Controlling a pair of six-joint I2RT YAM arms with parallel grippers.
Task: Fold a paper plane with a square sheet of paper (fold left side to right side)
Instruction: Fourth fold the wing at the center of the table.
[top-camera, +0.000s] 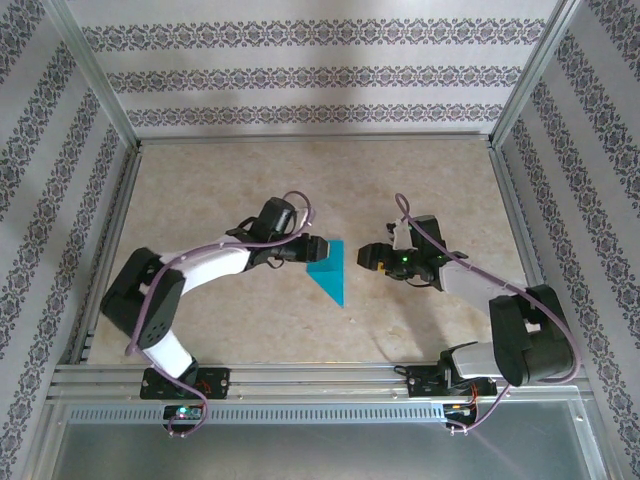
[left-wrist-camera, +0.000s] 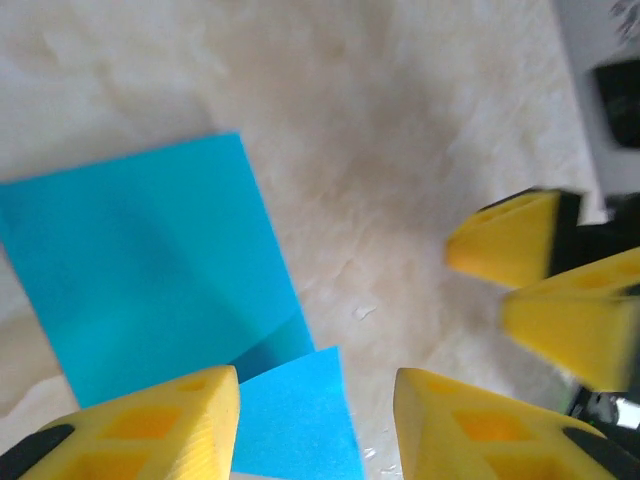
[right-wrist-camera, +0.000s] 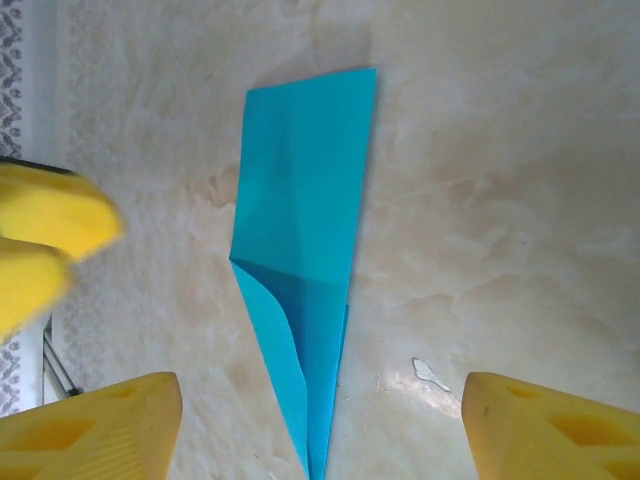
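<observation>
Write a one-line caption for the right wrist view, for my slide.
Folded teal paper lies on the marbled table, tip pointing into the open right gripper.

Left arm (top-camera: 203, 267) and right arm (top-camera: 466, 287): white links, bulky black joints, black bases. Thin purple cables (top-camera: 303, 203) loop along each. Fingers (left-wrist-camera: 150, 425) wedge-shaped, yellow, with square recesses.

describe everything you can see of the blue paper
The teal-blue paper is thin, plain and matte, folded into a long narrow wedge. One end is wide and blunt, and it tapers to a sharp tip pointing toward the arm bases. A layered flap and creases run toward the tip. It lies flat on the beige table between the two arms. The left gripper hangs over the wide end, fingers apart, not pinching it; whether a finger brushes it I cannot tell.
</observation>
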